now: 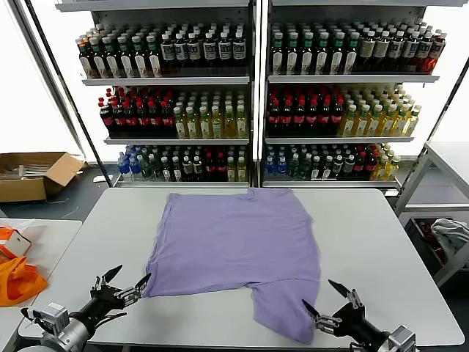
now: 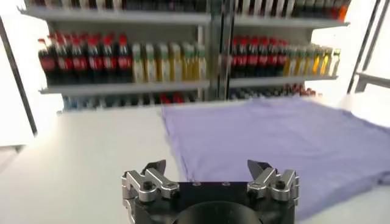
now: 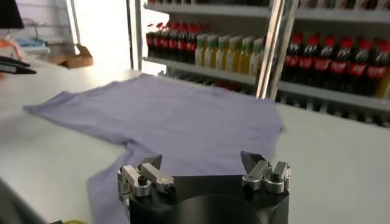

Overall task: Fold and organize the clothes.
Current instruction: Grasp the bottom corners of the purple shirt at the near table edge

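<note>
Lying flat on the counter, just ahead of both pincers: the T-shirt, long axis running left to right. Left pincer gaping beside the near left corner; right pincer gaping too, almost touching the near sleeve.

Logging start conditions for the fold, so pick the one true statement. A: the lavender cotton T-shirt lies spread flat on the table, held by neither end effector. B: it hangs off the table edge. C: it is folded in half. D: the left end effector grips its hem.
A: the lavender cotton T-shirt lies spread flat on the grey table, while the left end effector and right end effector are both open and empty at its near edge.
</note>
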Robot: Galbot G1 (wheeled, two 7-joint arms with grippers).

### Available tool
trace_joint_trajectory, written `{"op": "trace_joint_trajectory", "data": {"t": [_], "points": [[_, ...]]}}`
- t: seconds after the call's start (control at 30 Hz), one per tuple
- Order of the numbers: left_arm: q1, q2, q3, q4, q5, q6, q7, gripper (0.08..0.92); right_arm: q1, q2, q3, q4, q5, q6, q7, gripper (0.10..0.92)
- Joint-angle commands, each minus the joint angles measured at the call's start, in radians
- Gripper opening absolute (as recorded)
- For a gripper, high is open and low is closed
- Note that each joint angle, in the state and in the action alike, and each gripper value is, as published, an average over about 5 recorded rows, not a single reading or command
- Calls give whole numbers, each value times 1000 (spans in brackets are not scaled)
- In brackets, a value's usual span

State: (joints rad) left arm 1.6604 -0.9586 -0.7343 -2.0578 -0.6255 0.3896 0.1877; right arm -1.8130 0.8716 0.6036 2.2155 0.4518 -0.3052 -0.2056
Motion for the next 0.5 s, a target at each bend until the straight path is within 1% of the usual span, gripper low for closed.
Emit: {"op": "trace_joint_trajectory", "data": {"t": [0.03, 0.3, 0.37, 0.5], "points": [[-46, 65, 105, 30, -92, 149, -81, 822, -26, -42, -62, 28, 20, -77, 57, 823], [-81, 62, 137, 78, -95, 154, -86, 823, -27, -7, -109, 15, 28, -86, 101, 817], [-83, 62, 138, 81, -98, 153, -86, 822, -18, 1, -123, 9, 26, -84, 112, 787], [-91, 57, 141, 89, -100, 151, -89, 823, 5, 6, -149, -2, 22, -86, 119, 680]]}}
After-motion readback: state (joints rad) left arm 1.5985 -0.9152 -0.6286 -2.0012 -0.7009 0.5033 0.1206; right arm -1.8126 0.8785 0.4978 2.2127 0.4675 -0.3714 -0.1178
